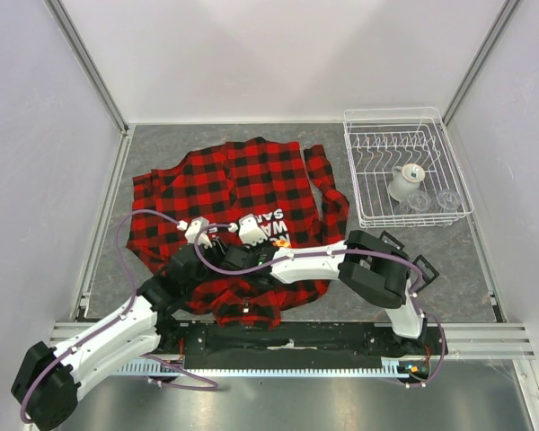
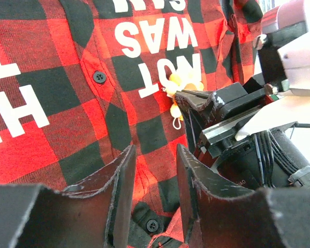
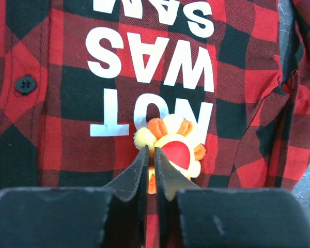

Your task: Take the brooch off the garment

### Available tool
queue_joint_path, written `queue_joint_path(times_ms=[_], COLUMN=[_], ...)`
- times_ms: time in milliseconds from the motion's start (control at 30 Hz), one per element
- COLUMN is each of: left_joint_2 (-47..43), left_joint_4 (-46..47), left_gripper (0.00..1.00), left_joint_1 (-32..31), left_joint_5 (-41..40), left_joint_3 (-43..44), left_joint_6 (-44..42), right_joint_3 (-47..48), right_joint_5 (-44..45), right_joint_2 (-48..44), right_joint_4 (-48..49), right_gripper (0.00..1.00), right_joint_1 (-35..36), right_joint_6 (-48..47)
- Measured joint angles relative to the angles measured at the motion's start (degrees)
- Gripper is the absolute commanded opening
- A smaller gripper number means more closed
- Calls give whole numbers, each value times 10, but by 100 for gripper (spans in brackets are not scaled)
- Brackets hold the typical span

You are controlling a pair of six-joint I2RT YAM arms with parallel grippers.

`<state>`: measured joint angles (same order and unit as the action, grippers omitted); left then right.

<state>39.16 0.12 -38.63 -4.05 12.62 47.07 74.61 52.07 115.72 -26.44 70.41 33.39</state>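
Note:
The garment [image 1: 242,180], a red-and-black plaid shirt with white lettering, lies spread on the grey table. The brooch [image 3: 178,150], a small yellow, orange and red flower, is pinned just below the letters; it also shows in the top view [image 1: 283,241] and the left wrist view [image 2: 183,82]. My right gripper [image 3: 150,155] is shut on the brooch's left edge, and orange shows between its jaws [image 1: 276,244]. My left gripper [image 2: 155,175] is open and sits low over the shirt's button placket, with cloth between its fingers [image 2: 121,191], left of the brooch [image 1: 220,263].
A white wire dish rack [image 1: 364,171] holding glassware stands at the back right. The right arm's elbow [image 1: 377,265] hangs over the bare table to the right of the shirt. White walls enclose the table. A metal rail [image 1: 485,337] runs along the near edge.

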Motion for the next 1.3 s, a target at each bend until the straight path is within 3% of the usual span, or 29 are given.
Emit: queue_joint_path(times_ms=[67,433,667,1000,1300], left_joint_2=[-6,-36,-66,-143,-26], left_joint_4=[-1,-15,-26,-61,-3], left_gripper=[44,44,44,45,45], left_joint_1=[0,0,0,0,0], left_joint_5=[-2,-8,-18,-39,-10], left_joint_3=[-3,-11,-13,-23,-24], left_joint_6=[0,4,14,27,28], right_joint_3=[5,16,-19,-170,-329], right_joint_5=[5,2,-35,-214,-344], right_joint_2=[4,8,-46,-163,-243], right_joint_4=[0,2,41,235,401], right_gripper=[0,0,0,0,0], right_joint_1=[2,7,7,-51,-134], right_joint_6=[3,5,2,11,51])
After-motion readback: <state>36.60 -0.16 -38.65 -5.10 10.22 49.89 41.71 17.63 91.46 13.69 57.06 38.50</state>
